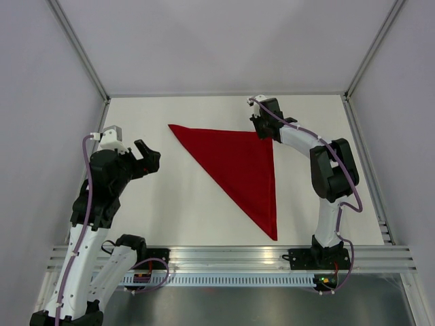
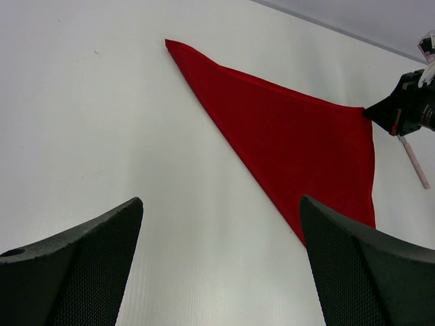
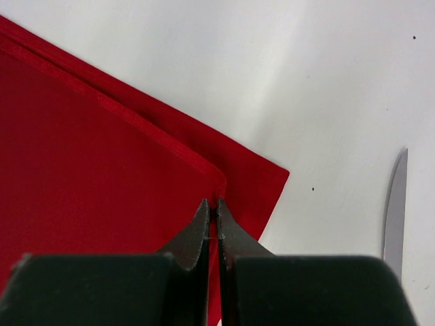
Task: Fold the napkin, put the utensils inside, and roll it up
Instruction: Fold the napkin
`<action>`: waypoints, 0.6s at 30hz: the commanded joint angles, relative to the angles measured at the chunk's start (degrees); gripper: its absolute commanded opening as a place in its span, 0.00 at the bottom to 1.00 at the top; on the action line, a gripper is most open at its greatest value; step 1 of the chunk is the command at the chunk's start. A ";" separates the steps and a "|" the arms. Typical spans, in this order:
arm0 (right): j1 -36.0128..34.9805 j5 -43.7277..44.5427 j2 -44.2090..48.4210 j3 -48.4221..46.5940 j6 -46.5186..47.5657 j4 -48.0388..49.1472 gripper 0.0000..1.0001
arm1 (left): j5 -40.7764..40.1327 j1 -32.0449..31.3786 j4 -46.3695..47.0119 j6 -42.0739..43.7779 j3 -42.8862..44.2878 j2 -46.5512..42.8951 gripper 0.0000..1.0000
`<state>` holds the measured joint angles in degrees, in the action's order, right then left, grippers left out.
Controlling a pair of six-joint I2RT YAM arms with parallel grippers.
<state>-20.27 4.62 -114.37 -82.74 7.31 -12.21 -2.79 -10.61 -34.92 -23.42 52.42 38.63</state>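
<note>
Your left tool (image 1: 148, 155) hangs over the left side of the worktop (image 1: 183, 204) with its fingers wide apart, holding nothing and well apart from the napkin (image 1: 245, 166). The napkin lies flat, folded into a triangle, right of the middle, with one point reaching toward the near edge. Your right tool (image 1: 262, 129) is closed, its tips at the napkin's far right corner, on the upper layer's edge; you cannot tell whether cloth is caught. The utensil (image 2: 414, 161) lies just beside that corner, toward the right edge.
</note>
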 commanded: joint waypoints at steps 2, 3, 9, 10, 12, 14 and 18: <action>0.58 1.35 -0.59 -1.99 -0.54 1.04 0.00 | 1.29 0.24 1.78 2.77 -0.22 0.13 1.00; 0.67 1.35 -0.59 -2.07 -0.54 1.04 0.01 | 1.38 0.24 1.69 2.68 -0.22 0.21 1.00; 1.03 1.44 -0.59 -2.43 -0.54 0.96 0.00 | 1.56 0.33 1.78 2.68 -0.30 0.13 1.00; 1.20 1.44 -0.59 -2.60 -0.63 0.87 0.00 | 1.64 0.24 1.69 2.68 -0.30 0.13 1.00; 1.20 1.44 -0.86 -2.78 -0.63 0.69 0.01 | 1.56 0.33 1.78 2.68 -0.39 0.13 1.00; 1.20 1.53 -0.95 -2.95 -0.63 0.69 0.00 | 1.56 0.24 1.78 2.76 -0.39 0.04 1.00; 1.37 1.88 -1.03 -3.04 -0.54 0.78 0.00 | 1.64 0.24 1.78 2.77 -0.39 0.04 1.00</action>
<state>-19.31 4.86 -114.39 -83.42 7.29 -11.92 -2.61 -10.61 -34.92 -23.42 52.12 38.63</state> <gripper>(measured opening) 0.051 0.993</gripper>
